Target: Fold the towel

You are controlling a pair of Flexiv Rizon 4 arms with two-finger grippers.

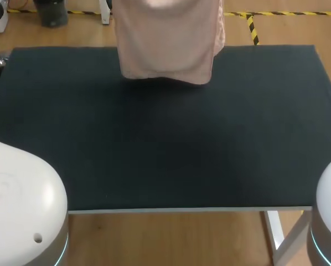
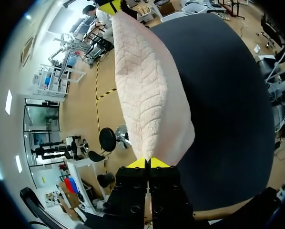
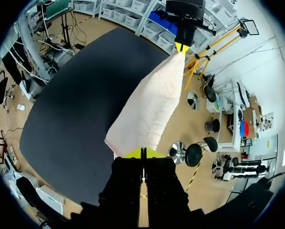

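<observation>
Towel (image 1: 165, 41) held aloft above bench (image 1: 154, 144).
Pinched at one upper corner by closed left fingers (image 2: 138, 163), at the other by closed right fingers (image 3: 133, 153); hanging near bench's far edge.

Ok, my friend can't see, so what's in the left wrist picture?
A pale pink towel is held stretched in the air: the left end effector pinches its near corner, yellow tips shut, and the right end effector holds the far corner. The black table lies below.

Towel (image 1: 165, 44) pale pink, chevron-ribbed; table (image 1: 182, 149) black; left claw (image 2: 147, 163), right claw (image 3: 142, 153) yellow-tipped.
</observation>
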